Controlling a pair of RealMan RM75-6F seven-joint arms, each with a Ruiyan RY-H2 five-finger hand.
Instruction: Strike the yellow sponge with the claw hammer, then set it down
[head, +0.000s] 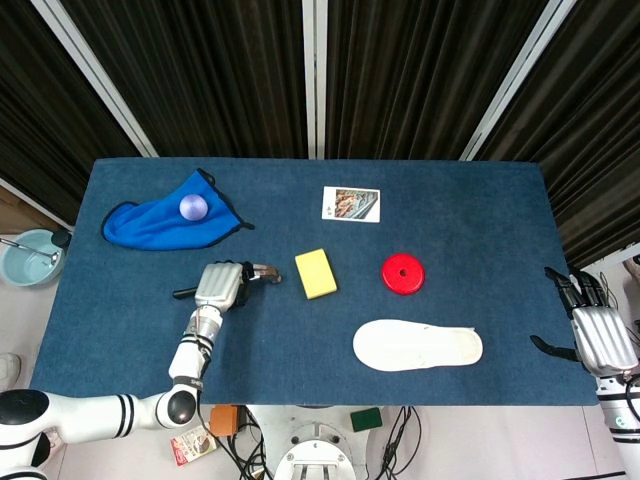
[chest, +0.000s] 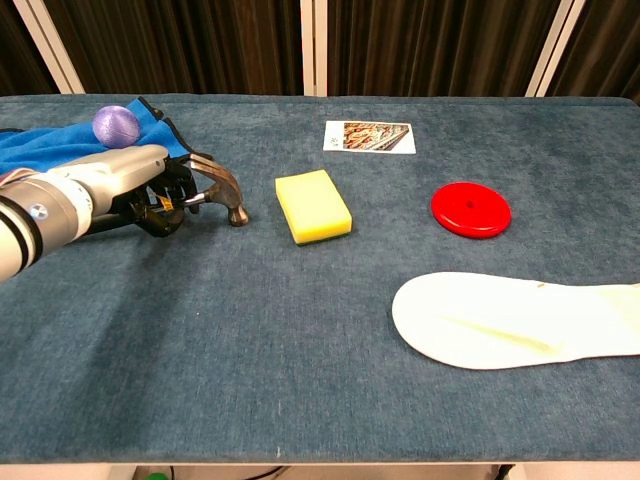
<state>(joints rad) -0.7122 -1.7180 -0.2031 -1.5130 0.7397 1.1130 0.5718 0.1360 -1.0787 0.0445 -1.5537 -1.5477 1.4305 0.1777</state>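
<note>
The yellow sponge lies flat near the table's middle. Left of it, the claw hammer rests on the bare tabletop with its metal head pointing at the sponge, a short gap between them. My left hand grips the hammer's handle just behind the head, fingers curled round it. The black end of the handle sticks out to the left of the hand. My right hand hangs off the table's right edge, fingers spread and holding nothing.
A red disc sits right of the sponge, and a white insole lies nearer the front. A photo card is at the back. A blue cloth with a purple ball fills the back left.
</note>
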